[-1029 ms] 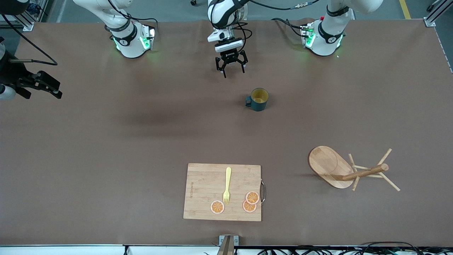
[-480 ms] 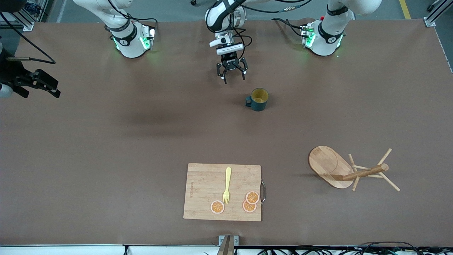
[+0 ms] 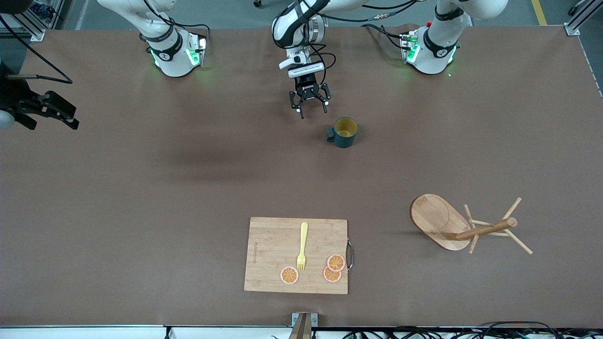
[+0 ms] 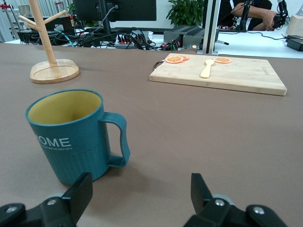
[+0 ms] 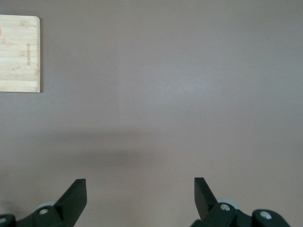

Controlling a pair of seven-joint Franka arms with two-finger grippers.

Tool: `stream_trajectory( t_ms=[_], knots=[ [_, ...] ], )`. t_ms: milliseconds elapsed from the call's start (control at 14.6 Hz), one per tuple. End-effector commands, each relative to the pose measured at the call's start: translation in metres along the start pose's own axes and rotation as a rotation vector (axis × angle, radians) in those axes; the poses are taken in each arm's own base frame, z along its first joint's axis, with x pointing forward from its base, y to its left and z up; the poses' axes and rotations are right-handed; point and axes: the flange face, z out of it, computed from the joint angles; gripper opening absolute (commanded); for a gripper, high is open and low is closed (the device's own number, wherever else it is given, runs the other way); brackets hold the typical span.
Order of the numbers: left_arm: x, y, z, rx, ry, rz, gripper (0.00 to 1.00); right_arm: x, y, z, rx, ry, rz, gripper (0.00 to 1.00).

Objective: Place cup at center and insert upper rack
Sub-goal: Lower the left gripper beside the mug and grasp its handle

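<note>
Cup [image 3: 345, 132]: glossy teal, cylindrical, yellow inside. Left gripper [image 3: 308, 104] beside it, fingers spread, empty. Right gripper [image 3: 52, 113] waits, spread.

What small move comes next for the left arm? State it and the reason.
Probably ease the left gripper on toward the cup until its open fingers straddle the body. The cup stands upright and free on the table, off to one side of the fingers in the left wrist view. The right gripper waits, open.

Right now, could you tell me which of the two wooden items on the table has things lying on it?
The rectangular cutting board, which carries a yellow fork and three orange slices. The mug tree, toward the left arm's end, carries nothing.
</note>
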Motion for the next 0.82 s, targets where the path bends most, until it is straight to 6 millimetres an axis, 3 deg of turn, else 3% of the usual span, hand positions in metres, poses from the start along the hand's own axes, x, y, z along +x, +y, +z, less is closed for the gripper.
stream_trajectory(
  t_ms=[0, 343, 754],
  knots=[
    [0.000, 0.005, 0.013, -0.009, 0.040, 0.000, 0.86, -0.006, 0.003, -0.004, -0.019, -0.002, -0.004, 1.00],
    [-0.005, 0.003, 0.035, -0.015, 0.073, 0.020, 0.82, -0.006, -0.001, -0.005, -0.018, -0.001, -0.012, 1.00],
    [-0.006, 0.012, 0.048, -0.004, 0.079, 0.005, 0.79, -0.006, -0.002, -0.004, -0.017, -0.002, -0.013, 1.00]
  ],
)
